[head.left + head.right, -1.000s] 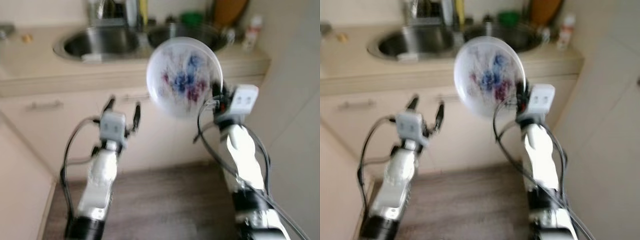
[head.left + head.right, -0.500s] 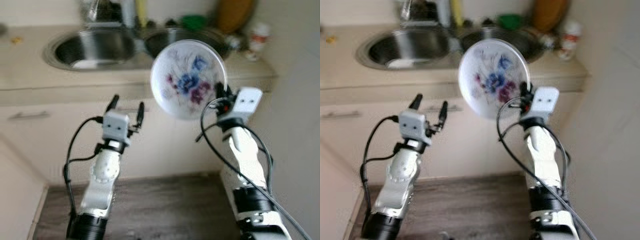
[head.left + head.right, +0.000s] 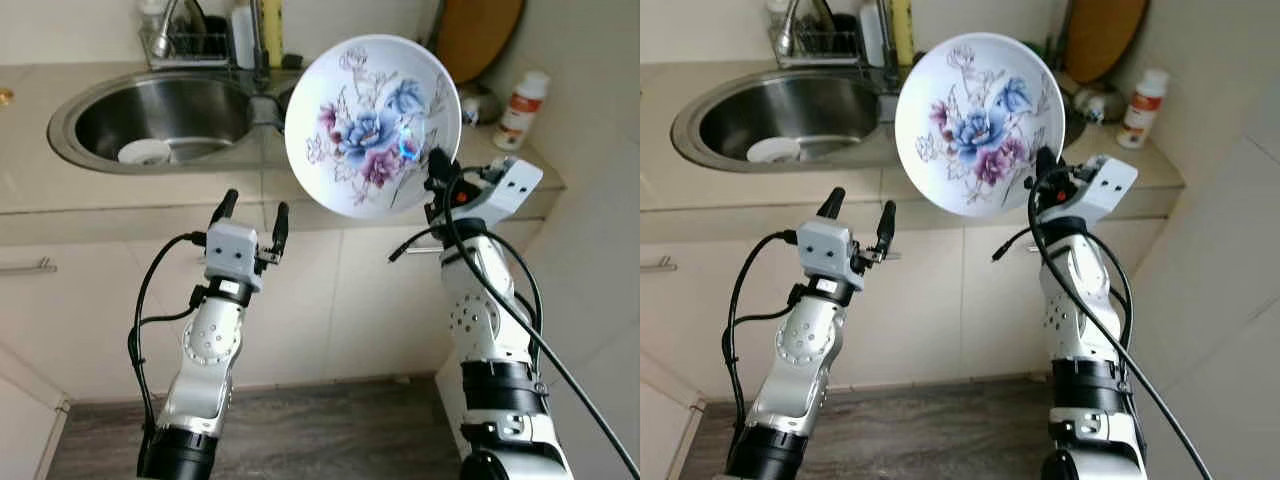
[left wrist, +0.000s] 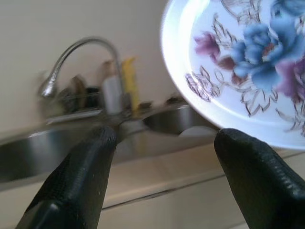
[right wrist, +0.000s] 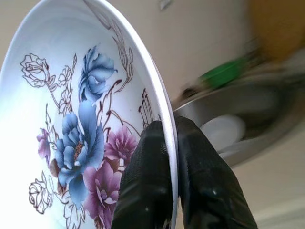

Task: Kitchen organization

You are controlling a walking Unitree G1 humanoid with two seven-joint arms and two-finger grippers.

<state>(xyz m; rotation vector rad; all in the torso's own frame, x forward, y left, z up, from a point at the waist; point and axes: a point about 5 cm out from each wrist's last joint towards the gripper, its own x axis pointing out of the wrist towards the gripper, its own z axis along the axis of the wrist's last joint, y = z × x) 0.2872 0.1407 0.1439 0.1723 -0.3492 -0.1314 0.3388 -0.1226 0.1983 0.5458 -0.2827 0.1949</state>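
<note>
Nearest us, our left hand [image 3: 251,212] is raised in front of the cabinets with its two fingers [image 4: 81,181] spread wide apart and nothing between them. Our right hand [image 3: 433,170] is up at about the same height, off to the right of the left one, its fingers [image 5: 147,181] pinched tight on the rim of the plate [image 3: 372,126]. The plate stands almost on edge above that hand, its flowered face turned toward us, blue and purple blooms on white; seen from the left wrist, it hangs just beyond and to the side of the left hand's fingertips, not touching them. Past both hands runs the table [image 3: 60,190], with a cabinet handle [image 3: 25,268] below its edge to the left of the left hand. Set into the table beyond the left hand is a sink [image 3: 160,120] with a small white dish [image 3: 144,152] in its basin, and a second basin lies behind the plate. Farther still, a tap [image 4: 71,59] and a rack [image 3: 190,45] stand at the wall, and beyond the right hand a bottle [image 3: 522,97] with a red label and a board [image 3: 482,35] leaning upright.
</note>
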